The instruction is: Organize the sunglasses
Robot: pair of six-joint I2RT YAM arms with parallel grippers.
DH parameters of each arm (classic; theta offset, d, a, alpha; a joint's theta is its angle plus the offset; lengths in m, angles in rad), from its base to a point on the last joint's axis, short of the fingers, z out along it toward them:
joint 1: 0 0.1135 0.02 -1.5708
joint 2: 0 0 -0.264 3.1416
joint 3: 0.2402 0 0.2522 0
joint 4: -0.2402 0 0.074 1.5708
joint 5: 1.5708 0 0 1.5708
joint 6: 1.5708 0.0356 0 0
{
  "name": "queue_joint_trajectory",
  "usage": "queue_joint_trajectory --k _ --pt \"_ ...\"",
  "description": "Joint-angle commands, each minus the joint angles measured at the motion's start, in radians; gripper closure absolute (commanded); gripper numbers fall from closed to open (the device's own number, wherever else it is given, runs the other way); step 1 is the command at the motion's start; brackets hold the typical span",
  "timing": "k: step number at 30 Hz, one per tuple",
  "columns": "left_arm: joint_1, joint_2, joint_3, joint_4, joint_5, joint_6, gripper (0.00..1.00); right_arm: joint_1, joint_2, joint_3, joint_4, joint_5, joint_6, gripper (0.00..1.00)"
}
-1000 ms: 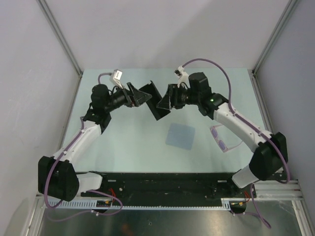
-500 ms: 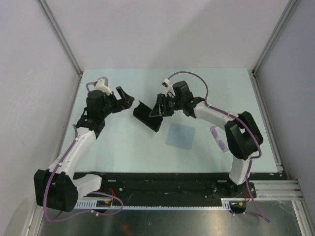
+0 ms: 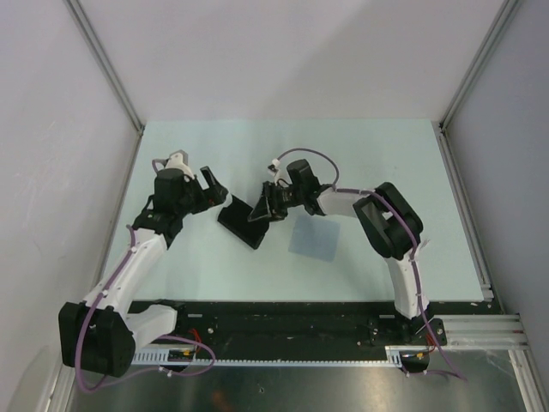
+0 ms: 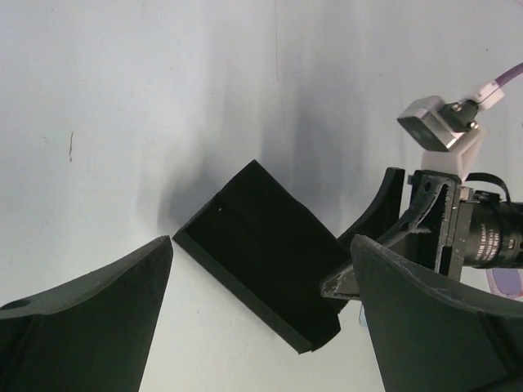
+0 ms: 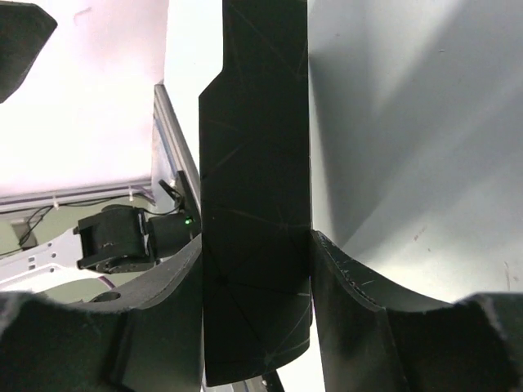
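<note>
The black case (image 3: 241,227) is held just above the table left of centre, its lid (image 3: 260,209) closed. My right gripper (image 3: 267,204) is shut on the case, which shows as a black panel (image 5: 256,204) between the fingers (image 5: 347,286) in the right wrist view. My left gripper (image 3: 212,183) is open and empty, just left of the case and apart from it. The case (image 4: 253,245) lies ahead between the left fingers (image 4: 90,314). The sunglasses are hidden under my right arm in the top view; only a purple sliver (image 4: 507,283) shows at the left wrist view's right edge.
A pale blue square cloth (image 3: 313,238) lies flat just right of the case. My right arm (image 3: 386,219) folds back over the table's right middle. Grey walls close in the table on the left, back and right.
The left gripper has drawn back to the left. The right gripper has carried the case down and to the left, and the right arm has folded in.
</note>
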Motion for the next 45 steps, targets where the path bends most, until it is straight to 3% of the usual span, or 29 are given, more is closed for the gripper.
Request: queue_joint_trajectory --k 1,7,20,25,33,41,45 --pt "0.007 -0.027 -0.018 -0.013 0.001 -0.023 0.04 -0.005 0.063 0.007 0.202 -0.095 0.110 1.00" --pt "0.008 -0.017 -0.029 -0.016 0.046 -0.019 0.04 -0.030 0.131 0.007 0.275 -0.143 0.179 0.98" --pt "0.007 0.052 -0.052 -0.015 0.061 -0.019 0.01 -0.028 0.096 0.007 0.120 -0.068 0.052 0.43" --pt "0.005 0.083 -0.052 -0.010 0.063 -0.017 0.01 -0.013 0.053 0.007 0.044 -0.028 -0.020 0.33" --pt "0.005 0.083 -0.062 -0.004 0.061 -0.012 0.01 0.002 -0.044 0.007 -0.108 0.116 -0.135 0.24" --pt "0.005 0.040 -0.056 -0.006 0.064 -0.011 0.00 -0.011 -0.133 0.007 -0.277 0.398 -0.218 0.04" --pt "0.007 0.025 -0.050 -0.004 0.081 -0.005 0.00 -0.021 -0.180 0.007 -0.316 0.481 -0.238 0.02"
